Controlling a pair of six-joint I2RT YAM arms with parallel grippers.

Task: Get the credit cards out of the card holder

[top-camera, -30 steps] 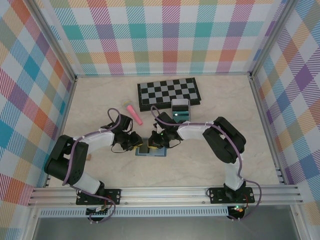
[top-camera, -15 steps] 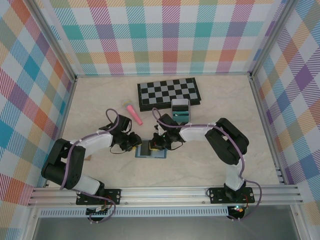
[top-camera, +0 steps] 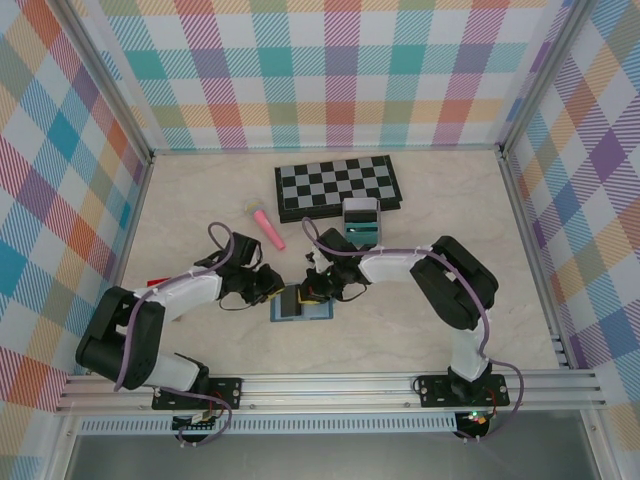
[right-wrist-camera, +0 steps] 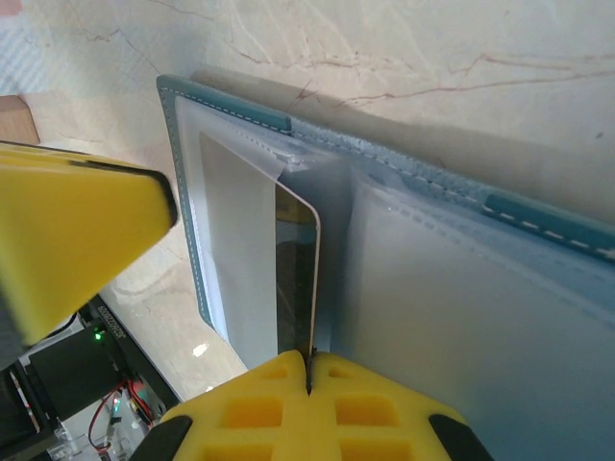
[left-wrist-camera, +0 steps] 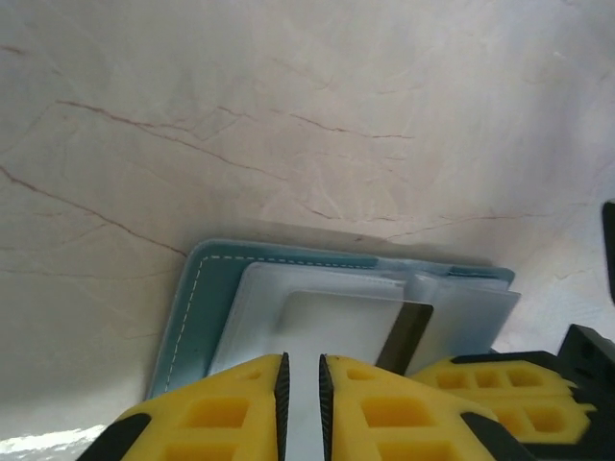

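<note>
The blue-grey card holder [top-camera: 300,309] lies open on the table between my two grippers. Its teal cover [left-wrist-camera: 207,298] and clear pockets face up. A pale credit card [right-wrist-camera: 296,279] with a dark stripe [left-wrist-camera: 413,336] sticks partly out of a pocket, and my right gripper [right-wrist-camera: 309,370] is shut on its edge. My left gripper [left-wrist-camera: 300,403] rests over the holder's left half [right-wrist-camera: 207,288], its jaws a narrow slit apart with pale pocket showing between them. From above, the left gripper [top-camera: 272,290] and right gripper [top-camera: 313,290] nearly meet over the holder. A grey and teal box-like item stands behind.
A black-and-grey chessboard [top-camera: 338,185] lies at the back of the table, with the grey and teal box-like item at its front edge. A pink marker [top-camera: 267,228] lies to the left behind my left arm. Checked walls enclose the table on three sides.
The left gripper's jaws have narrowed and its arm has shifted slightly over the holder. The holder has moved a little toward the near edge. The right gripper stays shut at the card.
</note>
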